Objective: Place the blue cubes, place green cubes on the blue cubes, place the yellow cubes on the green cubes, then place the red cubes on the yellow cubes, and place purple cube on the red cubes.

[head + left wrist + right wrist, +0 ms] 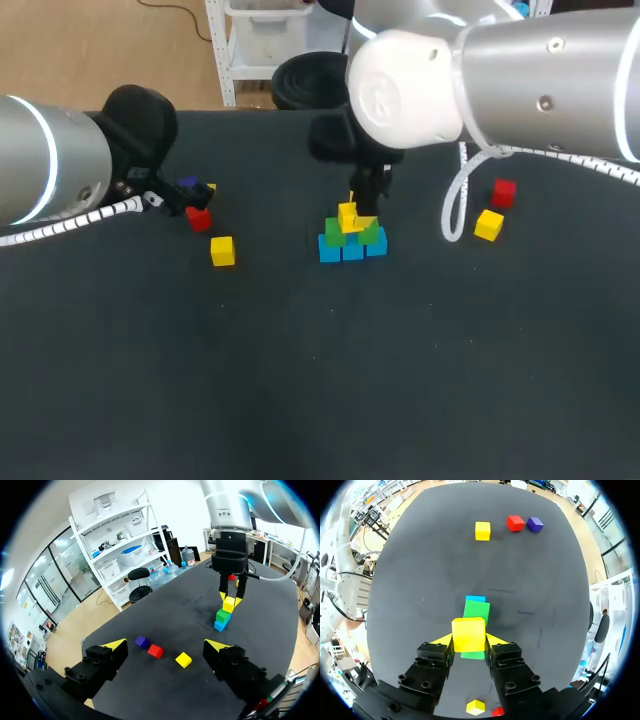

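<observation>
My right gripper (469, 641) clamps yellow cube (468, 633) onto green cubes (476, 611) atop blue cubes (351, 248), mid-table. Blue and green layers look done. Left gripper (166, 645) gapes wide above spare yellow cube (183, 659), red cube (155, 651), purple cube (142, 641). Yellow, red, purple layers remain.

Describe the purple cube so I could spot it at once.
On the black table, look near the left arm. Three loose cubes lie in a row there: yellow cube, red cube, purple cube. It ends the row beside the red, the only purple one.
</observation>
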`<action>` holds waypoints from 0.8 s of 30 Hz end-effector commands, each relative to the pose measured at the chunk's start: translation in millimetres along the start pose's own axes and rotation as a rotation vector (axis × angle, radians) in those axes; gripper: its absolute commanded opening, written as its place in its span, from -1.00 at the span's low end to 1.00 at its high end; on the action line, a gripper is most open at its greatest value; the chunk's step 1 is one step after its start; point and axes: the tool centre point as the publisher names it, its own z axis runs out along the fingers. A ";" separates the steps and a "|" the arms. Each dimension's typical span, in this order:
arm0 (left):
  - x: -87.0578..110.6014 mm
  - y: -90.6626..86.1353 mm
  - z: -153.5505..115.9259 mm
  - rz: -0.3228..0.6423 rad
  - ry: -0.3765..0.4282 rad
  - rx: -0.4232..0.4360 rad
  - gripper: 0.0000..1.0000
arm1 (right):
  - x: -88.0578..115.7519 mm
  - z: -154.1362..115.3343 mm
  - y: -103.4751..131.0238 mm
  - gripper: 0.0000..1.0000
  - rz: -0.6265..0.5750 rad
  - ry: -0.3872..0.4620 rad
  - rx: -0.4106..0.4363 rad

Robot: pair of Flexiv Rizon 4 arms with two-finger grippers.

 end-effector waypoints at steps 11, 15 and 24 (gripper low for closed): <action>0.6 -0.7 0.7 -0.002 -0.003 -0.003 1.00 | -1.4 -2.0 -0.5 -1.00 -0.014 -0.005 0.001; 0.6 -0.7 0.7 -0.002 -0.003 -0.003 1.00 | -1.8 -2.8 -0.1 -1.00 -0.016 -0.003 0.003; 0.6 -0.7 0.7 -0.002 -0.003 -0.003 1.00 | 0.8 0.3 -2.8 -1.00 -0.002 0.015 0.005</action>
